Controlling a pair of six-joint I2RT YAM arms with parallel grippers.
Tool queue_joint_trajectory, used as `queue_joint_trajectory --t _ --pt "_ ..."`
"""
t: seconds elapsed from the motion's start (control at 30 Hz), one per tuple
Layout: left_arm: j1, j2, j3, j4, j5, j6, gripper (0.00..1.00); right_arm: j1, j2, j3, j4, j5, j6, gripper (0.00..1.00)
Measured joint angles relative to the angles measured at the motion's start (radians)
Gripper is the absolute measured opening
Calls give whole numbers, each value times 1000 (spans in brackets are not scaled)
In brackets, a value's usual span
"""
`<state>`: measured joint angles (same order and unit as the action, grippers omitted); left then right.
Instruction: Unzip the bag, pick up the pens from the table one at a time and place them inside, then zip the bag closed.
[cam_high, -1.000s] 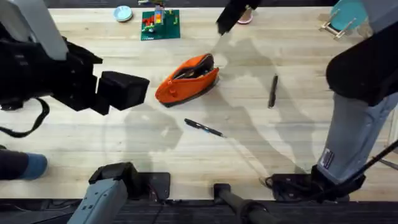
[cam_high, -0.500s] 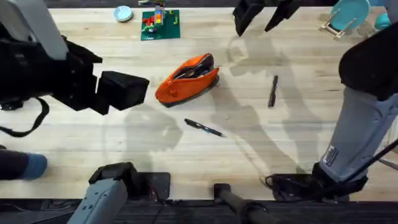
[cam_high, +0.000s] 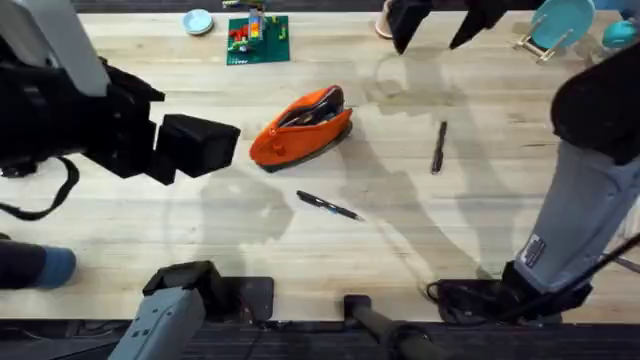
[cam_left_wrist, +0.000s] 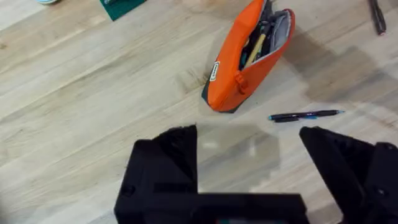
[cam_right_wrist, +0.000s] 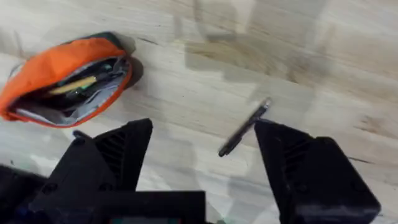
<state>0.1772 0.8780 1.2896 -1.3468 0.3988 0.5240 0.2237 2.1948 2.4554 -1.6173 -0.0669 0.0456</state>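
The bag (cam_high: 302, 128) lies near the middle of the bench (cam_high: 150, 230), closer to the far edge, with its zipper already open and some contents visible inside. Both pens are on the bench outside the bag: one pen (cam_high: 327, 205) just on the near side of the bag, the other pen (cam_high: 438, 146) toward the right edge. Remaining work, by this evidence: load both pens, then zip shut. The right hand (cam_high: 440, 22) hovers over the far edge, fingers apart and empty. The left hand (cam_left_wrist: 249, 162) hangs over the left part of the bench, fingers apart and empty.
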Motion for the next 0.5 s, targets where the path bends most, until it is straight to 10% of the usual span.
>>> queue_joint_trajectory --t 0.5 --pt "0 0 0 0 0 0 995 -98 -345 -219 0 26 41 995"
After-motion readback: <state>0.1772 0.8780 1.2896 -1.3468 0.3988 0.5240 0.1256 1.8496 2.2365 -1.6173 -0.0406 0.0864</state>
